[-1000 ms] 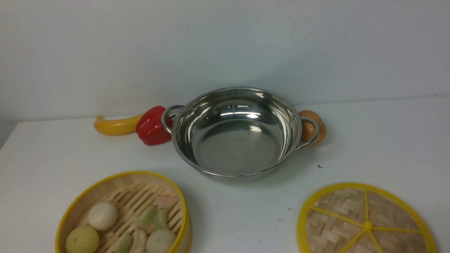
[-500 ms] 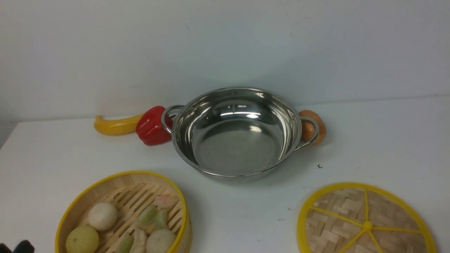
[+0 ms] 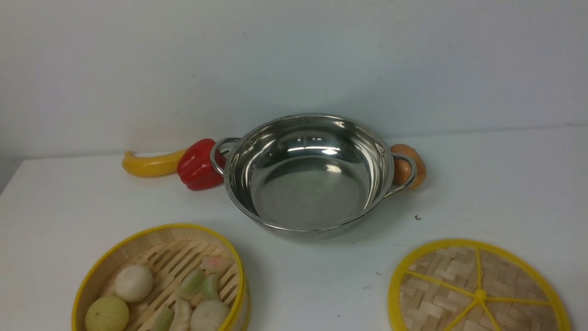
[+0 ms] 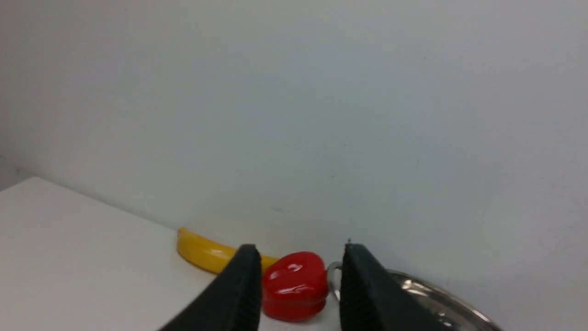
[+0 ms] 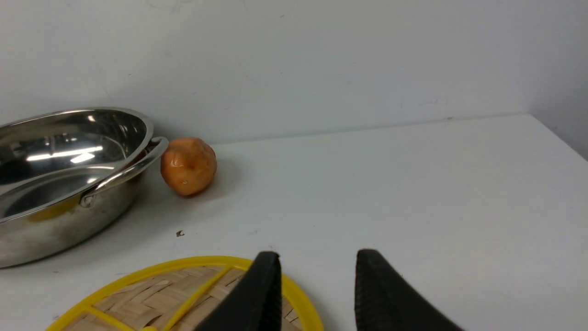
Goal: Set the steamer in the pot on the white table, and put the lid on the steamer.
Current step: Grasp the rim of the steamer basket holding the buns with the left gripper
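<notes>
Left wrist view: the left gripper (image 4: 301, 248) has its jaws parted with nothing between them. Straight beyond the gap lies a red pepper (image 4: 294, 285) on the table (image 4: 69, 239). A yellow banana-shaped fruit (image 4: 206, 253) lies just behind it, partly covered by one finger. Part of the pot (image 4: 432, 299) shows past the other finger, with its loop handle close to the pepper. A plain wall (image 4: 321, 115) is farthest.

In the right wrist view, the right gripper (image 5: 318, 253) is likewise parted and holds nothing. The lid (image 5: 161, 294) lies flat on the table (image 5: 413, 184) directly below and ahead of it. One finger crosses the lid's yellow rim in the picture; it is well above the lid, not touching it. Farther ahead are a small dark speck (image 5: 179, 233), then the pot (image 5: 59, 174), and an orange fruit (image 5: 188, 165) just beside its handle.

In the front view, neither gripper appears. The steamer (image 3: 138, 243) stands upright at the near edge of the table (image 3: 312, 280) on the left arm's side. It contains round pale buns (image 3: 133, 282) and green-pink dumplings (image 3: 197, 282). The lid (image 3: 477, 289) lies at the near edge on the right arm's side, well apart from the steamer. The pot (image 3: 308, 174) sits farther back between the two, upright and with nothing inside. The red pepper (image 3: 197, 165) is against one handle, the orange fruit (image 3: 409, 165) is behind the other, and the yellow banana-shaped fruit (image 3: 149, 164) is beyond the pepper.
</notes>
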{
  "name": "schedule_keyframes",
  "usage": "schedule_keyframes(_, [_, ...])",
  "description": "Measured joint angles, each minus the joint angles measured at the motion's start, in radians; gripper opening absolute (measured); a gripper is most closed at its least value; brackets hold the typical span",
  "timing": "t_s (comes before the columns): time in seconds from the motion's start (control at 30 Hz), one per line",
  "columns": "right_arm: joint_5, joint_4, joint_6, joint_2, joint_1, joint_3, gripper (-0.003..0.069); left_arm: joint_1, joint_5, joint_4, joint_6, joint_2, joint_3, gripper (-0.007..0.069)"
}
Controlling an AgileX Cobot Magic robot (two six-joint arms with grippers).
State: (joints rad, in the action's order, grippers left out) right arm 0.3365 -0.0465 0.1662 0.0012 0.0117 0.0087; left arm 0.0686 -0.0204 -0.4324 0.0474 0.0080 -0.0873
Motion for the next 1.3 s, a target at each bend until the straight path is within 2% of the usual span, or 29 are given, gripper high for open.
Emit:
schedule_keyframes(0.13, [0.000, 0.000, 0.000, 0.000, 0.000, 0.000, 0.0243, 0.000, -0.378, 0.013, -0.041, 0.144, -0.279, 0.0241])
schedule_keyframes(0.23, [0.000, 0.000, 0.000, 0.000, 0.000, 0.000, 0.0243, 0.000, -0.612, 0.057, -0.096, 0.242, -0.412, 0.0241])
schedule_keyframes(0.3, [0.000, 0.000, 0.000, 0.000, 0.000, 0.000, 0.0243, 0.000, -0.839, 0.125, -0.185, 0.385, -0.576, 0.0241])
schedule_keyframes(0.37, [0.000, 0.000, 0.000, 0.000, 0.000, 0.000, 0.0243, 0.000, -0.996, 0.179, -0.326, 0.507, -0.694, 0.0241])
schedule_keyframes(0.43, [0.000, 0.000, 0.000, 0.000, 0.000, 0.000, 0.0243, -0.001, -1.081, 0.203, -0.432, 0.614, -0.776, 0.0241])
schedule_keyframes(0.53, [0.000, 0.000, 0.000, 0.000, 0.000, 0.000, 0.0243, -0.004, -1.098, 0.203, -0.493, 0.754, -0.848, 0.0241])
schedule_keyframes(0.63, [0.000, 0.000, 0.000, 0.000, 0.000, 0.000, 0.0243, -0.004, -1.069, 0.209, -0.498, 0.842, -0.877, 0.0241])
schedule_keyframes(0.7, [0.000, 0.000, 0.000, 0.000, 0.000, 0.000, 0.0243, -0.004, -1.013, 0.259, -0.474, 0.954, -0.909, 0.0241])
schedule_keyframes(0.8, [0.000, 0.000, 0.000, 0.000, 0.000, 0.000, 0.0243, -0.004, -0.975, 0.422, -0.347, 1.147, -0.967, 0.0241])
schedule_keyframes(0.93, [0.000, 0.000, 0.000, 0.000, 0.000, 0.000, 0.0243, 0.022, -0.999, 0.574, -0.199, 1.352, -1.039, 0.0241])
schedule_keyframes(1.03, [0.000, 0.000, 0.000, 0.000, 0.000, 0.000, 0.0243, 0.053, -1.008, 0.594, -0.179, 1.493, -1.094, 0.0241])
schedule_keyframes(1.1, [0.000, 0.000, 0.000, 0.000, 0.000, 0.000, 0.0243, 0.059, -1.008, 0.583, -0.206, 1.554, -1.119, 0.0241])
schedule_keyframes(1.3, [0.000, 0.000, 0.000, 0.000, 0.000, 0.000, 0.0243, 0.062, -0.969, 0.464, -0.542, 1.709, -1.171, 0.0241])
